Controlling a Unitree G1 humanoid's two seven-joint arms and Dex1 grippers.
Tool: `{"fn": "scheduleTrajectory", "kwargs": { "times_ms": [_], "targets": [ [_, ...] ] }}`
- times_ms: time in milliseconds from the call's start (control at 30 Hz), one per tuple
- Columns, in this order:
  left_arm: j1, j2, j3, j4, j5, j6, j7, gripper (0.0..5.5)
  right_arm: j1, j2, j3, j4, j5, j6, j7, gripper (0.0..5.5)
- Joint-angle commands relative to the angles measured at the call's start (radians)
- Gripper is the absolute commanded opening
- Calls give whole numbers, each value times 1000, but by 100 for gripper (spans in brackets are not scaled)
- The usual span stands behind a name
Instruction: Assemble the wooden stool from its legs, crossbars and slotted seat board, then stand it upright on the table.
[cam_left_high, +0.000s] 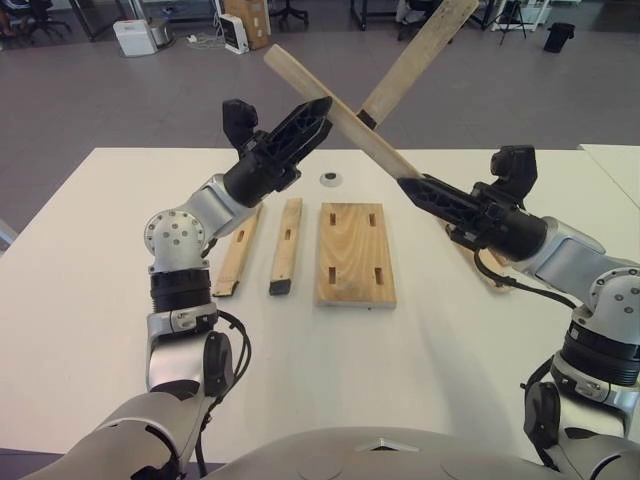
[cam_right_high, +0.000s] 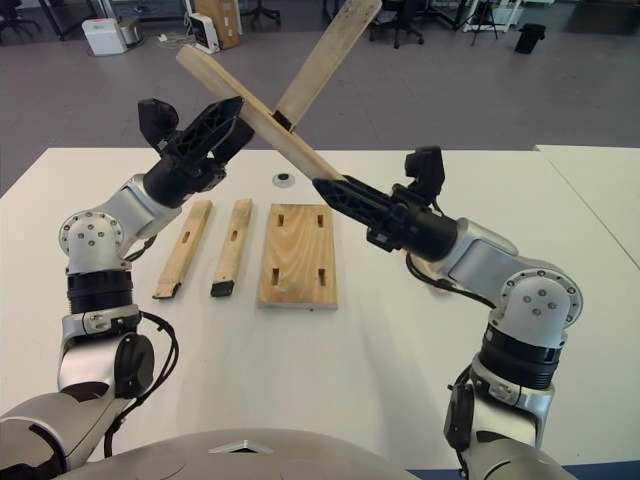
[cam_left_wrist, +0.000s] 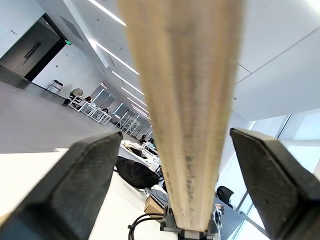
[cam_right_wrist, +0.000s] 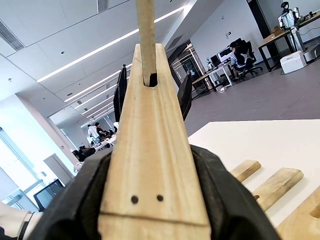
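Note:
My left gripper (cam_left_high: 322, 103) is raised above the table's back half, shut on the low end of a wooden crossbar (cam_left_high: 420, 50) that slants up and away to the right. My right gripper (cam_left_high: 408, 185) is shut on a slotted leg (cam_left_high: 330, 105) that slants up to the left. The two pieces cross in the air, and the crossbar (cam_right_wrist: 146, 30) sits in the slot of the leg (cam_right_wrist: 152, 150). The slotted seat board (cam_left_high: 355, 255) lies flat mid-table. Two more slotted pieces (cam_left_high: 237, 252) (cam_left_high: 287, 245) lie to its left.
A small round black-and-white object (cam_left_high: 329, 179) rests behind the seat board. Another wooden piece (cam_left_high: 488, 268) lies partly hidden under my right forearm. The white table (cam_left_high: 90, 300) has bare room at the front and left. A second table (cam_left_high: 622, 165) stands to the right.

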Motion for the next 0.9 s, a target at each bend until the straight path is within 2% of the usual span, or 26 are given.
{"fn": "scheduleTrajectory", "kwargs": {
  "times_ms": [33, 133, 300, 467, 667, 700, 800, 900],
  "targets": [
    [-33, 5, 8, 12, -11, 2, 8, 395, 11, -26, 30, -20, 36, -34, -15, 207],
    [-21, 16, 3, 16, -37, 30, -34, 368, 15, -39, 46, -20, 52, -55, -20, 207],
    [-11, 10, 8, 6, -47, 32, -53, 275, 19, -61, 69, -16, 76, -84, -27, 207],
    [-5, 8, 13, -8, -59, 30, -53, 207, 31, -77, 92, -17, 82, -104, -33, 207],
    [-19, 27, 35, 3, -31, -19, -70, 207, 26, -74, 118, 37, 59, -144, -93, 207],
    [-26, 40, 41, 6, -29, -20, -77, 207, 22, -64, 111, 54, 61, -163, -102, 245],
    [-45, 58, 63, 20, -31, -36, -84, 207, 18, -60, 103, 77, 44, -203, -129, 294],
    [-58, 96, 62, 52, 18, -73, -106, 207, 23, -77, 104, 119, -15, -227, -161, 299]
  ]
}}
